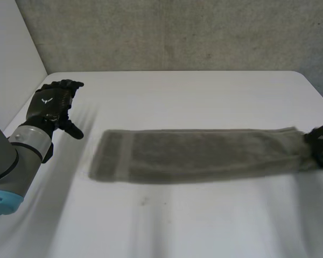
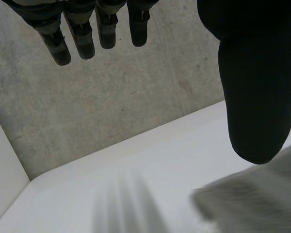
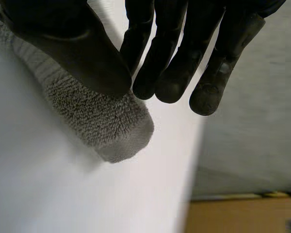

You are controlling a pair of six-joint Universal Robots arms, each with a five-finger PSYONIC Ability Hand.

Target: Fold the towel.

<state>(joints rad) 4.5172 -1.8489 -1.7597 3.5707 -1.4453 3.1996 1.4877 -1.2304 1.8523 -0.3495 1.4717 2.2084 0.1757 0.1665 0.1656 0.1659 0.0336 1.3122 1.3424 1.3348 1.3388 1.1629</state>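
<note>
Right hand (image 3: 72, 43), mostly cut off in head view, pinches towel (image 1: 199, 153) end.

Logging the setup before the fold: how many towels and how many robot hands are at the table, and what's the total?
towel: 1
hands: 2 (left hand, right hand)
Total: 3

head looks down on table (image 1: 204, 226); wrists close, both seeing towel (image 1: 199, 155)
</note>
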